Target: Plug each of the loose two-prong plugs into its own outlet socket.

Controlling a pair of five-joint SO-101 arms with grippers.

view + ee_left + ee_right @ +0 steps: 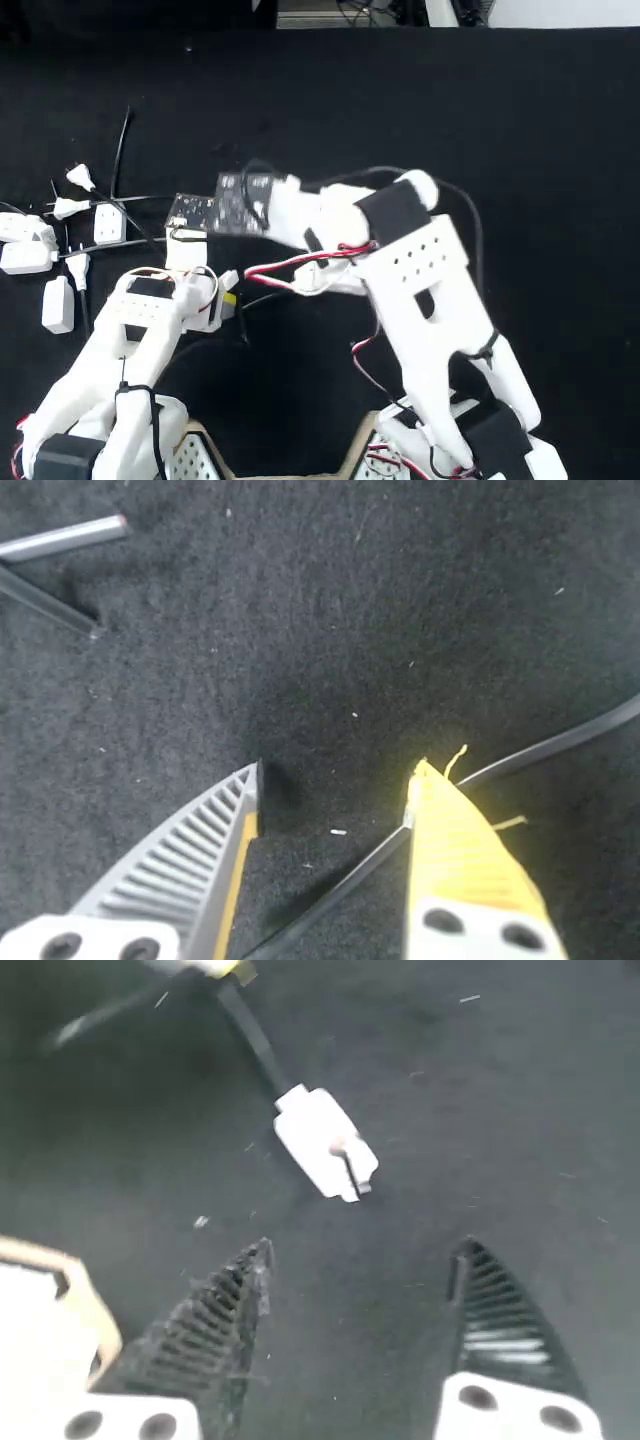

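My right gripper (365, 1248) hangs open over the black mat, its dark ribbed fingers (215, 1320) apart. A white two-prong plug (325, 1145) on a black cable lies just beyond the tips, untouched. From above, the left gripper sits well to the right of the white outlet blocks (185, 250). My left gripper (338, 775) is open close to the mat, and a black cable (345, 885) runs on the cloth between its grey and yellow fingers (455, 850). Loose plugs (72, 207) and outlet sockets (110, 222) lie at the far left.
More white sockets (58, 305) and adapters (22, 258) cluster at the left edge with thin black cables (120, 150). The right arm (420, 290) crosses the middle of the table. A pale block (40, 1310) shows beside the right gripper's finger.
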